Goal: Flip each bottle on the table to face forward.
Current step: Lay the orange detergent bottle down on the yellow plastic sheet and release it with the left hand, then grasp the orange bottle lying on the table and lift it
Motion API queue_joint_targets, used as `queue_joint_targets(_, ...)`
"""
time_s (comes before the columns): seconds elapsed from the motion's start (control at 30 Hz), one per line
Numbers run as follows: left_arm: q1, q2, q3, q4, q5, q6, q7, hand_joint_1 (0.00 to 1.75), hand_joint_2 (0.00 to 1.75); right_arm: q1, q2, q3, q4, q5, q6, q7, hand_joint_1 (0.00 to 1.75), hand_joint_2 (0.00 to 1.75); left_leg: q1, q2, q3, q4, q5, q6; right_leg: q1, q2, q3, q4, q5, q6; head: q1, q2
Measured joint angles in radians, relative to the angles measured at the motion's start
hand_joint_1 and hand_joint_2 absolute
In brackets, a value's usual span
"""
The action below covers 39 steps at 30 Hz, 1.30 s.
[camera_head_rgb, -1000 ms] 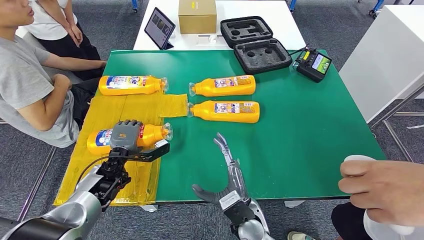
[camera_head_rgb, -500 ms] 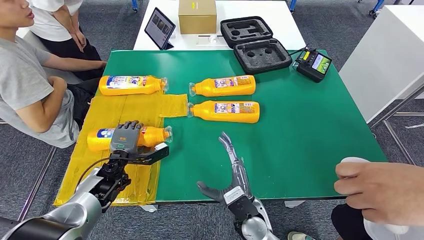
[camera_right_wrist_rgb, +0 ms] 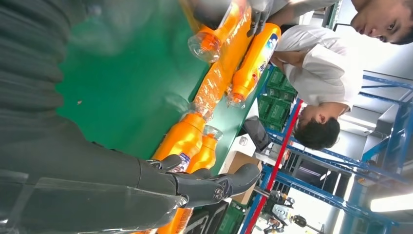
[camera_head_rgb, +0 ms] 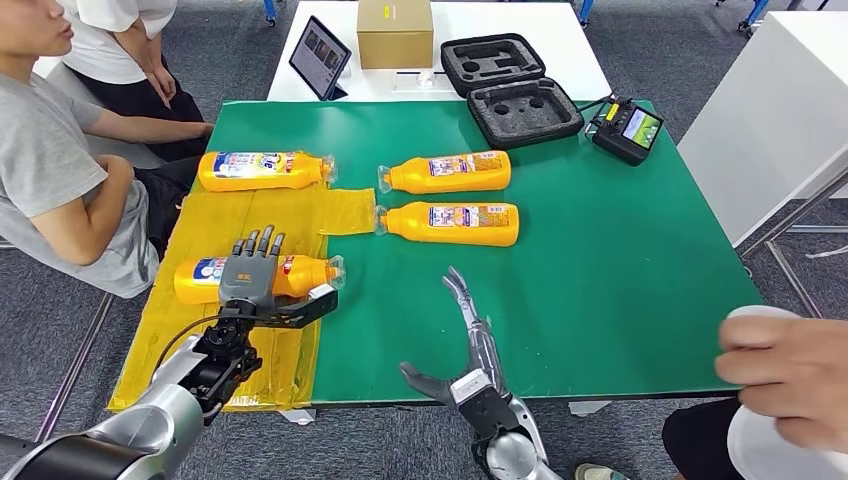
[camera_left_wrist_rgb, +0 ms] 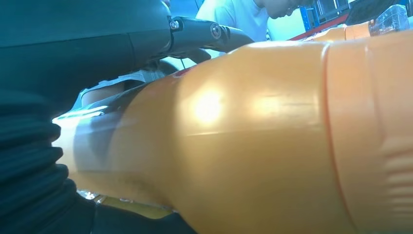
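Note:
Several orange bottles lie on their sides on the green table (camera_head_rgb: 600, 260). The near-left bottle (camera_head_rgb: 308, 272) rests on a yellow sheet (camera_head_rgb: 250, 215). My left hand (camera_head_rgb: 250, 275) lies over its middle with fingers straightened and raised off it, and the thumb beside it. Up close, this bottle (camera_left_wrist_rgb: 272, 136) sits just under that hand (camera_left_wrist_rgb: 73, 44). Another bottle (camera_head_rgb: 262, 170) lies at the far left, and two bottles (camera_head_rgb: 450, 171) (camera_head_rgb: 452, 222) lie mid-table. My right hand (camera_head_rgb: 470, 335) hovers open near the front edge, holding nothing; its fingers (camera_right_wrist_rgb: 209, 187) point toward the bottles (camera_right_wrist_rgb: 185, 139).
A black foam case (camera_head_rgb: 510, 85), a controller (camera_head_rgb: 627, 127), a cardboard box (camera_head_rgb: 395, 30) and a tablet (camera_head_rgb: 320, 55) stand at the back. Two people sit at the table's left side. A person's hand (camera_head_rgb: 785, 375) holds something white at the near right corner.
My left hand's fingers, curled over the near-left bottle before, have straightened and lifted. My right hand has drifted slightly to the right. The person's hand at the right has moved rightward.

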Motion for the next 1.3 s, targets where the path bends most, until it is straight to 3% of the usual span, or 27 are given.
queue_joint_targets(0.13,0.002,0.000,0.000,0.000,-0.001,0.007,-0.013,0.19,1.75,-0.003,0.000,-0.002,0.009,0.002,0.000,0.000,0.00,1.75,0.000,0.000,0.000,0.000,0.000,0.000,0.000,0.000,0.000,0.000,0.000,0.000,0.000,0.000)
queue_joint_targets(0.33,0.015,0.000,-0.002,-0.020,0.003,0.014,-0.079,0.05,1.75,-0.004,0.001,-0.003,0.015,0.008,0.000,0.000,0.00,1.75,0.000,0.000,0.001,0.000,0.000,0.000,0.000,0.000,0.000,0.000,0.000,0.000,0.000,0.000)
queue_joint_targets(0.57,0.065,0.006,-0.037,-0.127,0.004,-0.049,-0.143,0.00,1.75,-0.002,0.001,-0.016,0.015,0.011,-0.003,0.000,0.00,1.75,0.000,0.000,0.001,0.000,0.000,0.000,0.000,0.000,0.001,0.000,0.000,0.000,0.000,0.000)
queue_joint_targets(1.27,0.195,0.065,-0.140,-0.390,0.038,-0.125,-0.142,0.00,1.75,0.007,0.001,-0.026,0.015,0.012,0.000,0.000,0.00,1.75,0.000,0.000,0.000,0.000,0.000,0.000,0.000,0.000,0.000,0.000,0.000,0.000,0.000,0.000)
queue_joint_targets(1.3,0.205,0.070,-0.146,-0.410,0.050,-0.132,-0.146,0.00,1.31,0.009,0.001,-0.026,0.015,0.012,-0.001,0.000,0.00,1.75,0.000,0.000,0.000,0.000,0.000,0.000,0.000,0.000,0.000,0.000,0.000,0.000,0.000,0.000)
